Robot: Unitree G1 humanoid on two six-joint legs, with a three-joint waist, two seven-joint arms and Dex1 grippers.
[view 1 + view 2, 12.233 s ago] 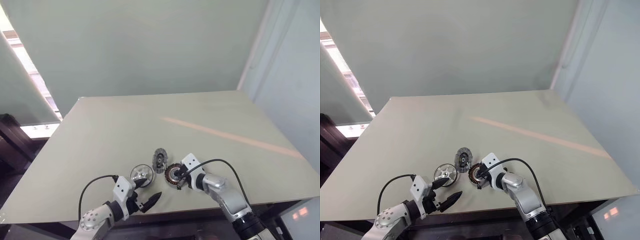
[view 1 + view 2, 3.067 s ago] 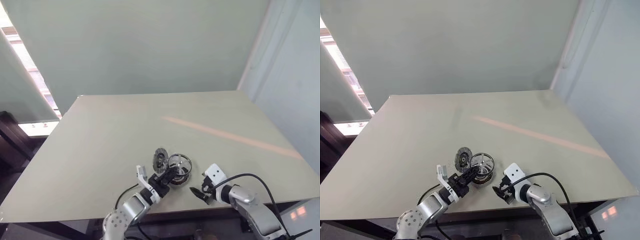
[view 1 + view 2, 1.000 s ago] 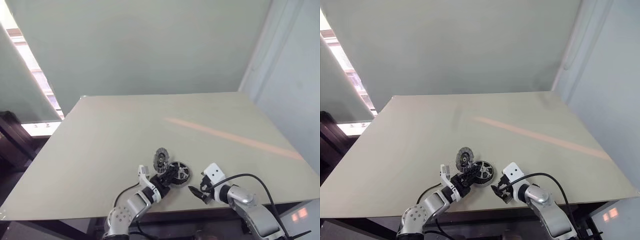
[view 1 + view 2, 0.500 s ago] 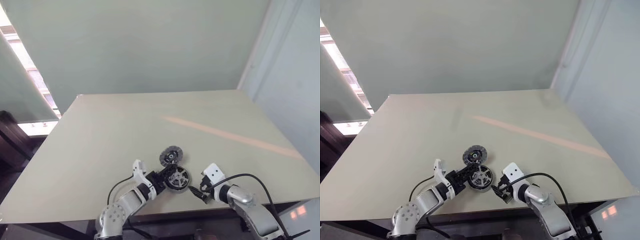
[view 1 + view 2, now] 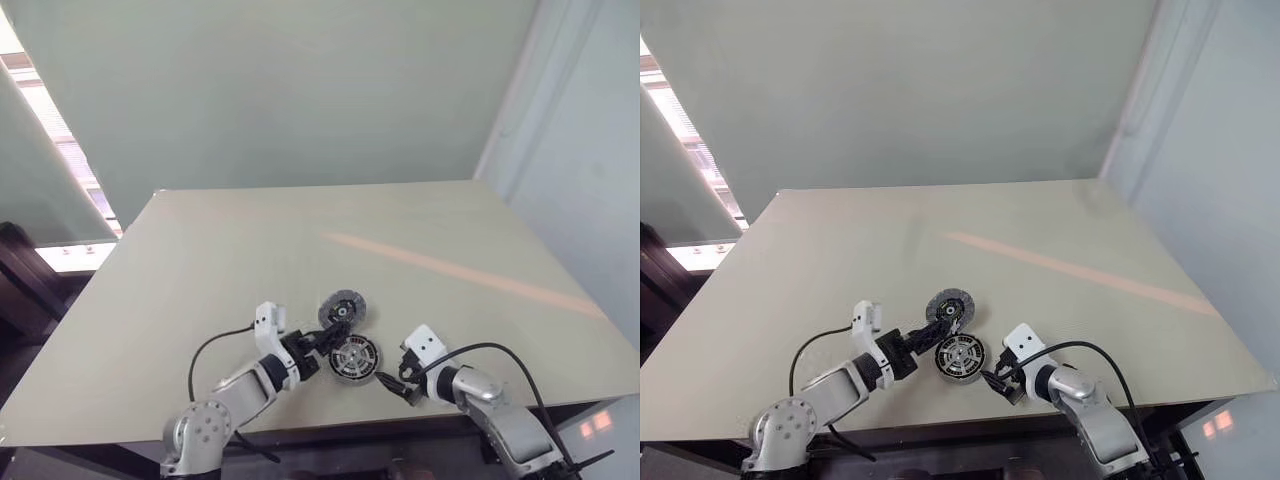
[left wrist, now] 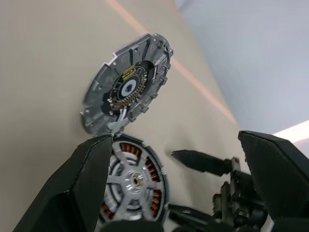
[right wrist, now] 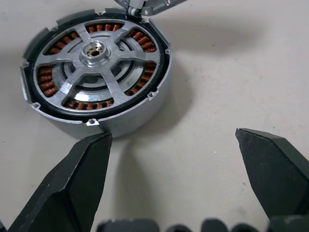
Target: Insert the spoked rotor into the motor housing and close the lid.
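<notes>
The motor housing [image 7: 104, 108] lies near the table's front edge, its copper windings showing through the silver spoked rotor [image 7: 96, 54] seated inside it. The lid [image 6: 126, 91], a dark grey ribbed disc, sits just beyond the housing [image 5: 354, 359], touching its far rim and seemingly tilted. My left gripper [image 5: 318, 348] is open just left of the housing and holds nothing. My right gripper [image 5: 390, 384] is open just right of the housing, pointing at it, empty. In the left wrist view the right gripper's fingers [image 6: 203, 162] show beside the housing [image 6: 133, 182].
The pale table [image 5: 230, 260] carries a faint orange stripe [image 5: 460, 272] at the far right. Its front edge runs close below both grippers. A wall stands behind the table.
My left gripper has drawn back to the left and upward from the housing and opened wider, leaving the rotor seated. The right arm has stayed put.
</notes>
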